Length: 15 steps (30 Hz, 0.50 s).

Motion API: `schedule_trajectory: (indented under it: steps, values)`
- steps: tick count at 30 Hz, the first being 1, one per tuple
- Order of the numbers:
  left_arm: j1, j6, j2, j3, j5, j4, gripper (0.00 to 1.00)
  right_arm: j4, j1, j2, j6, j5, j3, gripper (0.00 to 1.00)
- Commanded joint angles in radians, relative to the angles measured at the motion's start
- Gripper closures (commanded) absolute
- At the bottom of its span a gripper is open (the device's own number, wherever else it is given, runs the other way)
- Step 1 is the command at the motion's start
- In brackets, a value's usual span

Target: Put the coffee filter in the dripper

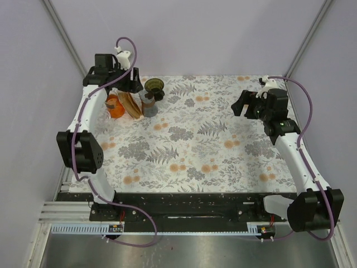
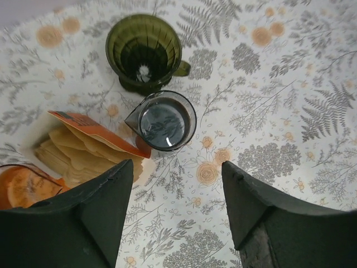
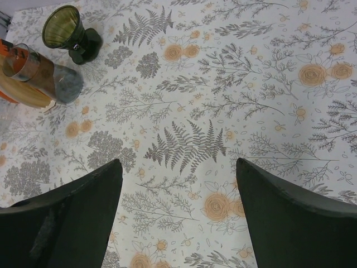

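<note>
The dark olive-green dripper (image 2: 146, 51) stands upright and empty at the far left of the table (image 1: 184, 139); it also shows in the top view (image 1: 154, 87) and the right wrist view (image 3: 66, 29). A stack of tan coffee filters (image 2: 78, 153) lies in an opened orange pack, also seen from above (image 1: 129, 104). My left gripper (image 2: 177, 167) is open and empty, hovering above the table just near of the filters. My right gripper (image 3: 177, 164) is open and empty, high over the right side of the table.
A clear glass carafe (image 2: 164, 121) stands between the dripper and the filter pack, also in the top view (image 1: 148, 104). An orange object in a glass container (image 2: 19, 187) sits left of the filters. White walls enclose the table on three sides.
</note>
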<state>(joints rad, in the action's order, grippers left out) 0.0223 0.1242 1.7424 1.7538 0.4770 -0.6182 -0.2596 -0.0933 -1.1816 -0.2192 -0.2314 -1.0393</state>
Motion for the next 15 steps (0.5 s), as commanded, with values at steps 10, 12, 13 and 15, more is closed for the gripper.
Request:
schedule_trajectory:
  steps: [10, 12, 13, 15]
  values:
    - [0.03, -0.052, 0.333, 0.294, -0.259, -0.124, 0.39, -0.01, -0.01, -0.064, 0.087, -0.013, -0.028, 0.09]
    - [0.031, -0.057, 0.359, 0.308, -0.255, -0.123, 0.39, -0.003, -0.01, -0.064, 0.087, -0.008, -0.018, 0.08]
    - [0.034, -0.057, 0.374, 0.317, -0.259, -0.123, 0.41, 0.002, -0.01, -0.065, 0.087, -0.008, -0.015, 0.08]
    - [0.041, -0.061, 0.402, 0.345, -0.271, -0.123, 0.44, 0.008, -0.01, -0.075, 0.086, -0.009, -0.016, 0.08]
